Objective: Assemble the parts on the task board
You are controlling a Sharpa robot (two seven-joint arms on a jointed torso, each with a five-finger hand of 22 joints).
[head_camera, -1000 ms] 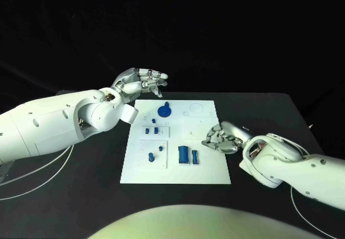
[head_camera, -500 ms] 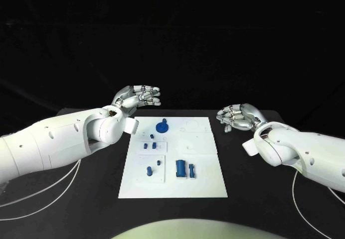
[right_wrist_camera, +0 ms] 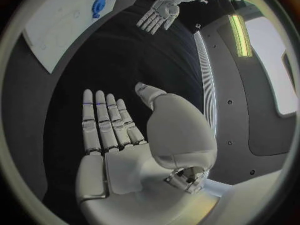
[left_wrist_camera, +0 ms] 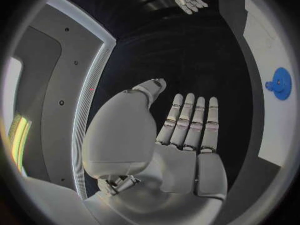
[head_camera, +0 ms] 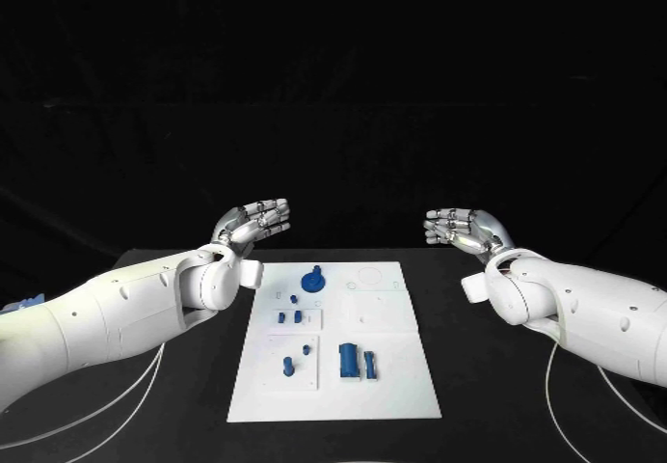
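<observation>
The black table (head_camera: 515, 395) carries the white task board (head_camera: 389, 357) at its middle, lying flat between the two arms; the left hand (head_camera: 253, 222) is raised beyond the board's far left corner, palm flat and fingers stretched out side by side, holding nothing; the right hand (head_camera: 459, 228) is raised beyond the far right corner, likewise flat, wide and empty; most of the blue parts sit on the board's left half; a round blue gear (head_camera: 315, 281) stands near the far edge; two upright blue blocks (head_camera: 358, 362) stand toward the near end, close together; a small blue peg (head_camera: 289, 366) stands just left of them; two smaller blue pieces (head_camera: 289, 316) sit between the gear and the peg.
</observation>
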